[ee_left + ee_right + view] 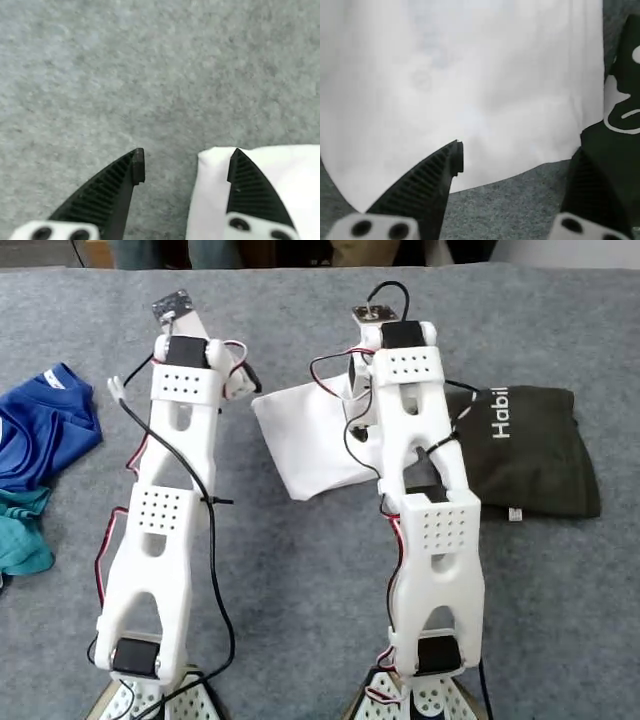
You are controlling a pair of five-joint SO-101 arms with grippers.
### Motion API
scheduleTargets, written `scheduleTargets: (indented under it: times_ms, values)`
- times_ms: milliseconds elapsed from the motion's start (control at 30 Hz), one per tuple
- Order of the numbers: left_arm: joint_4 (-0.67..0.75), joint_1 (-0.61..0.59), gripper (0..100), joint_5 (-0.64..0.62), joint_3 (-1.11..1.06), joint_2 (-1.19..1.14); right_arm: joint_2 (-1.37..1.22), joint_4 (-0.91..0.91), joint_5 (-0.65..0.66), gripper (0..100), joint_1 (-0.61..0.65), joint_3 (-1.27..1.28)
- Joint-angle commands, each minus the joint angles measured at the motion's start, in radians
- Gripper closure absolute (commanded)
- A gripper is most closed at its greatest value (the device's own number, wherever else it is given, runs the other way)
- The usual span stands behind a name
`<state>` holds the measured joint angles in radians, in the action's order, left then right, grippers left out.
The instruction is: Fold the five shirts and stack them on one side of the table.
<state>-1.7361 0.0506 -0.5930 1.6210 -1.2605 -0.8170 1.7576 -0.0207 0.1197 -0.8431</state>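
Left gripper (187, 159): we log the jaws apart, low over the grey felt table cover (125, 75). One finger sits above the corner of the folded white cotton shirt (300, 175); we cannot tell whether it touches.

Right gripper (517, 150): jaws spread wide, straddling the white shirt's edge just beside the dark olive shirt with white print (622, 95).

In the high view the white shirt lies at centre frame and the dark one at mid right. A crumpled blue shirt (45, 425) sits at the left edge, touching a teal shirt (20, 530) below it.
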Motion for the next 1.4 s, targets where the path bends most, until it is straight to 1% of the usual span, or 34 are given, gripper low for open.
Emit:
scheduleTargets:
  times_ms: [0, 167, 333, 700, 767, 800, 933, 967, 1067, 1200, 1267, 1367]
  values:
    - [0.0, 0.025, 71, -0.009, 0.047, 0.015, 0.004, -0.023, -0.038, 65.7, -0.012, 0.001]
    - [0.009, -0.002, 72, -0.011, 0.047, 0.015, -0.065, -0.063, -0.077, 65.8, -0.006, -0.007]
    - [0.049, -0.048, 72, -0.011, 0.047, 0.015, -0.139, -0.054, -0.075, 65.8, -0.021, -0.002]
    - [0.052, -0.058, 72, -0.011, 0.047, 0.015, -0.289, -0.078, -0.075, 66.2, -0.023, -0.033]
    - [0.052, -0.058, 72, -0.011, 0.047, 0.015, -0.318, -0.072, -0.075, 70.2, -0.023, -0.054]
    - [0.052, -0.058, 72, -0.011, 0.047, 0.015, -0.325, -0.069, -0.075, 74.3, -0.023, -0.067]
    - [0.052, -0.058, 72, -0.011, 0.047, 0.015, -0.349, -0.068, -0.075, 96.1, -0.025, -0.085]
    - [0.058, -0.058, 72, -0.011, 0.047, 0.014, -0.349, -0.068, -0.075, 99.0, -0.023, -0.082]
    - [0.064, -0.062, 72, -0.011, 0.047, 0.014, -0.349, -0.048, -0.075, 94.4, -0.026, -0.088]
    - [0.064, -0.068, 71, -0.031, 0.048, 0.026, -0.349, -0.043, -0.075, 98.7, -0.028, -0.084]
    - [0.066, -0.067, 71, -0.058, 0.048, 0.038, -0.349, -0.044, -0.075, 98.4, -0.028, -0.085]
    - [0.057, -0.058, 71, -0.06, 0.048, 0.074, -0.351, -0.048, -0.075, 98.5, -0.028, -0.085]
